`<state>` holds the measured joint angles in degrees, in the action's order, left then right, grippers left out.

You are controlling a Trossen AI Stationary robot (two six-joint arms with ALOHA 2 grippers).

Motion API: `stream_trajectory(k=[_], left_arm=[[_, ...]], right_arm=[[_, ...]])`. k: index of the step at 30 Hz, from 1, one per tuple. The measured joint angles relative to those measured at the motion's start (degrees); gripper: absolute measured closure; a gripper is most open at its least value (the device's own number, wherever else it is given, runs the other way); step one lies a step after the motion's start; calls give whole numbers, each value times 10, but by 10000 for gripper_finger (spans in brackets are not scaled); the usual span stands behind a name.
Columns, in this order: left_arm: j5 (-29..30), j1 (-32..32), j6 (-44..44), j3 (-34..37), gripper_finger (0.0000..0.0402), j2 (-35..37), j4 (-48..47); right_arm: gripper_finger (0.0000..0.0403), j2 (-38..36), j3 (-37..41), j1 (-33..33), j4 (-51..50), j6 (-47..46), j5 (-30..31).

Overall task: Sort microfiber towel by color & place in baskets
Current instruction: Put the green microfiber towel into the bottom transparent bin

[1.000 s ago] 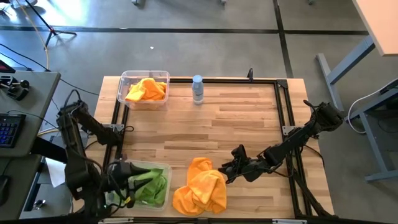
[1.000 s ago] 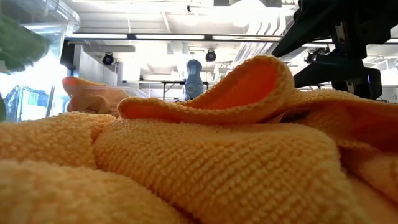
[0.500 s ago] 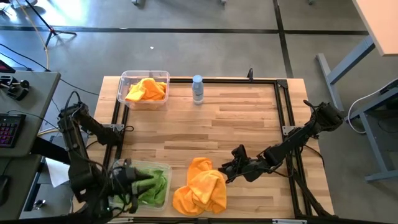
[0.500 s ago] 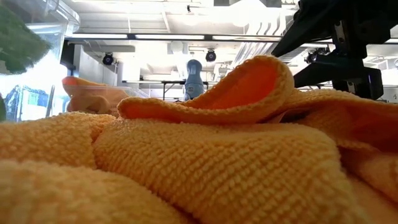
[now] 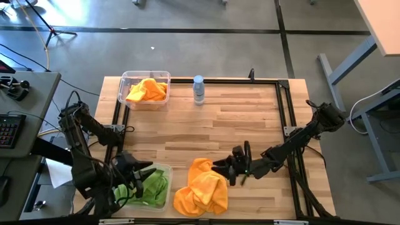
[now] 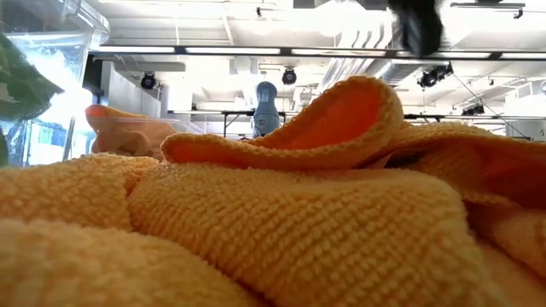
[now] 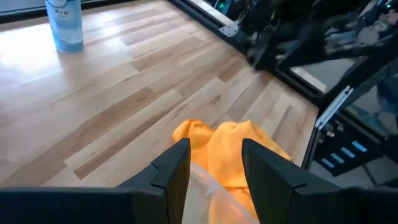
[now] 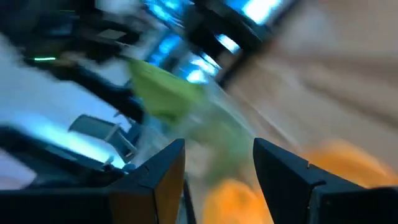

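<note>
A crumpled pile of orange towels (image 5: 201,189) lies on the table near its near edge and fills the low view (image 6: 281,222). Green towels (image 5: 152,186) lie in the near-left clear basket (image 5: 167,170). Another orange towel (image 5: 148,89) lies in the far-left basket (image 5: 125,78). My left gripper (image 5: 141,170) hovers open and empty over the near-left basket; its wrist view (image 7: 214,155) looks toward the orange pile (image 7: 231,148). My right gripper (image 5: 223,167) is open and empty just right of the orange pile, above its edge (image 8: 217,163).
A small clear water bottle (image 5: 199,89) stands at the far edge beside the far-left basket. A black frame (image 5: 284,106) runs around the tabletop. Bare wood stretches across the middle and right of the table.
My left gripper is still over the green towels in the near-left basket and has shifted slightly toward the table's far side. My right gripper has turned about and risen, leaving most of the low view. The towels have stayed put.
</note>
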<state>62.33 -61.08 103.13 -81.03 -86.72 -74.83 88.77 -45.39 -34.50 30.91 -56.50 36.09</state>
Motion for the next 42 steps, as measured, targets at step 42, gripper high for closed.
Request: stream_trajectory(k=[42], left_arm=[[37,8,-22,0,268,0,24]], right_arm=[[274,556,-818,95,-237,431,-43]])
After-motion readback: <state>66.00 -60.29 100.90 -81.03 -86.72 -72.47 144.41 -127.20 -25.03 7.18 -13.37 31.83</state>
